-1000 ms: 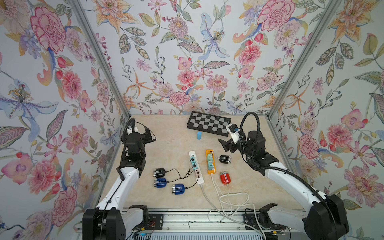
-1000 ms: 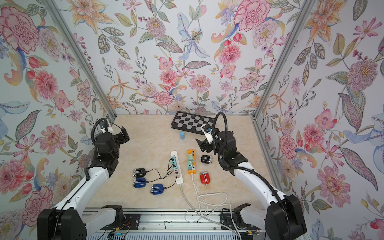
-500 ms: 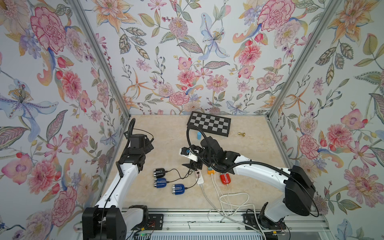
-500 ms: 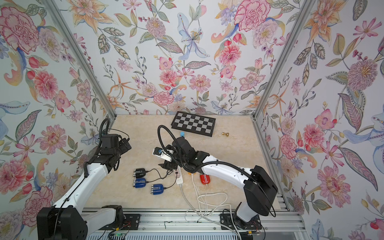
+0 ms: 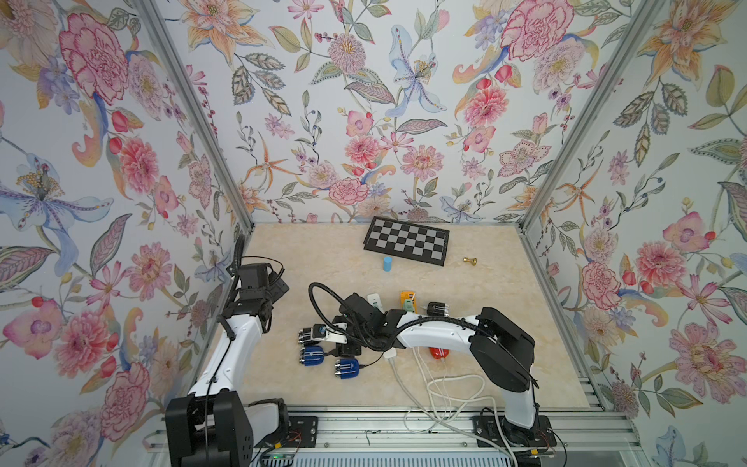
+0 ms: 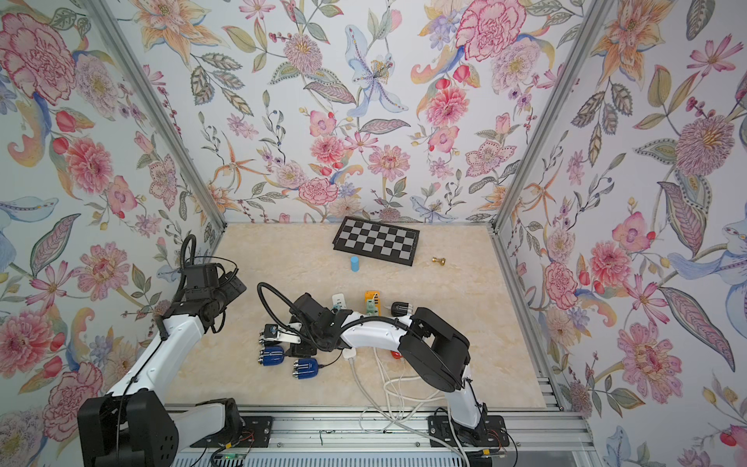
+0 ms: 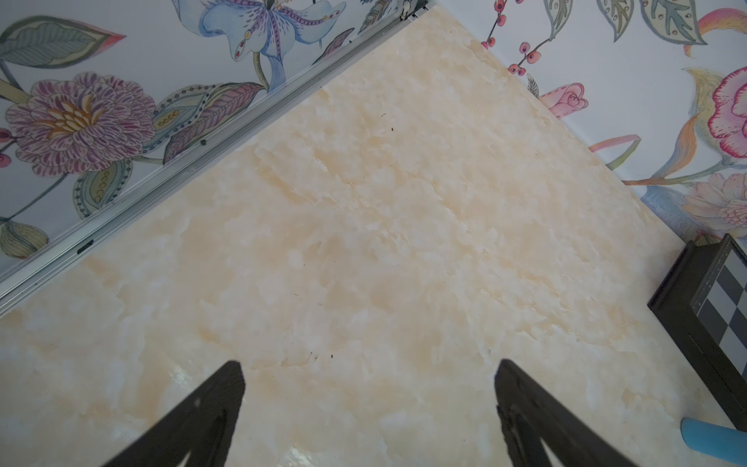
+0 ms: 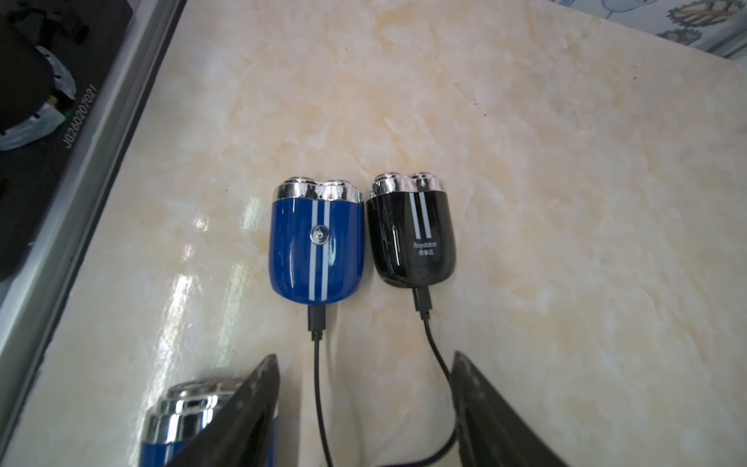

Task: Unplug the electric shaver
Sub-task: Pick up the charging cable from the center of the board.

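Moved: right arm swung over from the chessboard side to the cluster of shavers at centre-left; left arm lowered and turned its gripper.
Left gripper: spread wide above bare table, nothing between the fingers, well apart from the work.
Black shaver: lying flat, glossy rounded shell, chrome twin heads, black-shaver plug seated in its base.
Blue shaver: just beside the black one, same shape, pale stripes, blue-shaver plug also seated.
Second blue shaver: half hidden behind one finger; port not visible.
Right gripper: jaws apart, pinching nothing, low behind the two plugs; blue shaver's thin cable between the fingers, black one's skirting a finger.
White power strip: mostly under the right arm; orange strip just beside it.
Progress: approach made, nothing visibly unplugged in this cluster; still to do, a grasp on a plug and a pull away from the shell; which shaver is meant, cannot tell.
Materials: hard slick plastic and chrome, likely to slide on the polished marble-look top; limp thin cord; short stubby plug, little to grip.
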Robot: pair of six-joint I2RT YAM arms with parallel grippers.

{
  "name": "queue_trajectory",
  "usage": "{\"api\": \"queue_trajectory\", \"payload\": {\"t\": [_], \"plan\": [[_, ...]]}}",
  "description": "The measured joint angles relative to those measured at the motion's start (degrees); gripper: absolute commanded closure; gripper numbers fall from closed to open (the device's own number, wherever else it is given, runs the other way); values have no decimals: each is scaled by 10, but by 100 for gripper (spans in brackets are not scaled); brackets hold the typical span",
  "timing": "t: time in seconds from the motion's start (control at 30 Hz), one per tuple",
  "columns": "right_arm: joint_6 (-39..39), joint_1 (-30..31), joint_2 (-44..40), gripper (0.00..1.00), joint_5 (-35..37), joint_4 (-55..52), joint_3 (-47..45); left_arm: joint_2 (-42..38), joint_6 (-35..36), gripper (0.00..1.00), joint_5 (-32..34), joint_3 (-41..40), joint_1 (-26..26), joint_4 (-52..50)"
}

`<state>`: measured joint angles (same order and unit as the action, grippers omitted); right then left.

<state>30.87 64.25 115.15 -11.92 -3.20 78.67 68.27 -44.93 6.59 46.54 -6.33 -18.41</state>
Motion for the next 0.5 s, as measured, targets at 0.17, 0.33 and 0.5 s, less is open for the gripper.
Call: {"api": "queue_trajectory", "payload": {"t": [0.17, 0.33, 0.5], "plan": [[5, -3, 24, 38, 40, -1, 19, 0, 4, 0, -4, 0, -2, 0], [20, -7, 46, 40, 75, -1, 28, 5, 10, 0, -5, 0, -2, 1], [27, -20, 51, 41, 83, -4, 28, 9, 10, 1, -4, 0, -2, 2]]}}
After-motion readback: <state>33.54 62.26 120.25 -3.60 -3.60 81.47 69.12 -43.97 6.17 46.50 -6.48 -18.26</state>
